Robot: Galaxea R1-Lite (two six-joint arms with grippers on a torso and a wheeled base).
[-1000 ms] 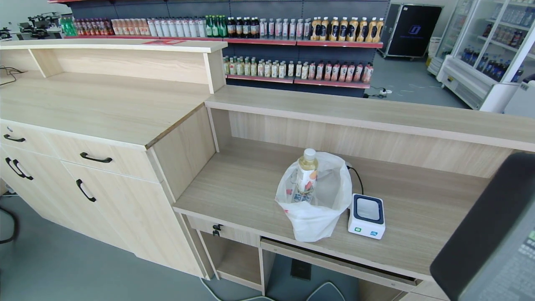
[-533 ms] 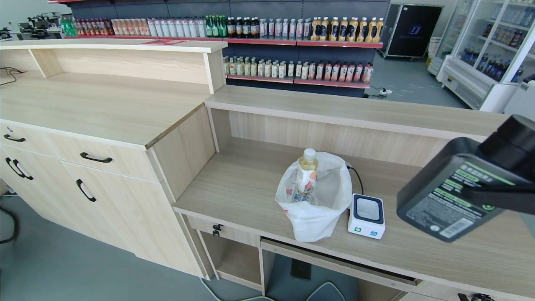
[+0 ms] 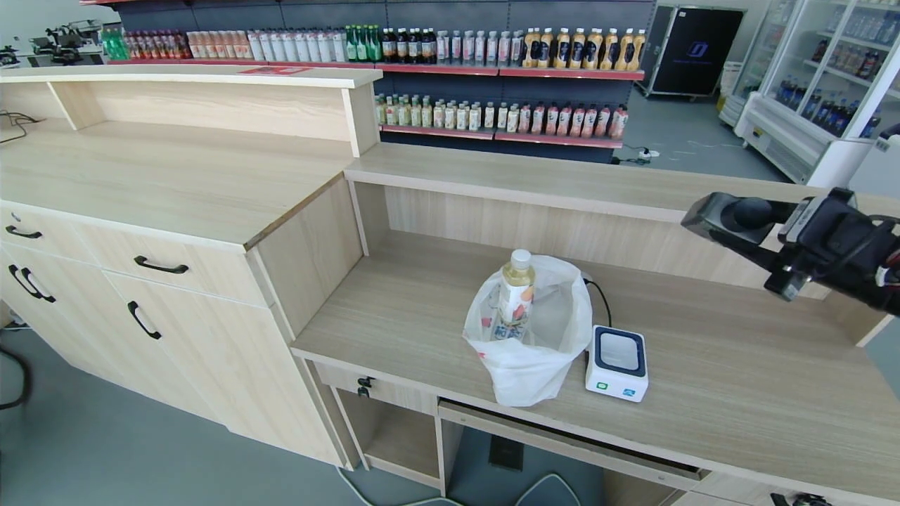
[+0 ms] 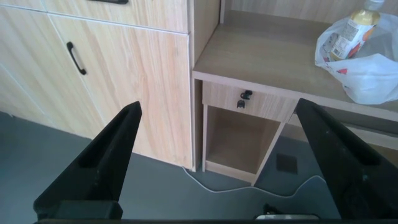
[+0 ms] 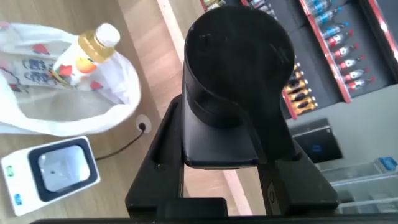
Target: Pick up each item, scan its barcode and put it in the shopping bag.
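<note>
My right gripper (image 3: 758,235) is shut on a black bottle (image 3: 731,213) with a wide black cap, holding it in the air over the right end of the lower counter. From the right wrist view the black bottle (image 5: 236,93) hangs above and to the side of the white scanner (image 5: 53,171). The white shopping bag (image 3: 531,344) stands mid-counter with a yellow drink bottle (image 3: 517,292) upright inside it. The scanner (image 3: 617,362) sits right beside the bag. My left gripper (image 4: 217,168) is open and holds nothing, low in front of the counter's cupboard.
A raised ledge (image 3: 598,186) runs behind the lower counter (image 3: 738,393). A taller cabinet with drawers (image 3: 162,267) stands to the left. The scanner's cable (image 3: 601,295) trails behind the bag. Shelves of bottles (image 3: 492,49) fill the room behind.
The black bottle, close before the camera at the lower right a second ago, has swung down and away with my right gripper to the far right. Bag, drink bottle and scanner have not moved.
</note>
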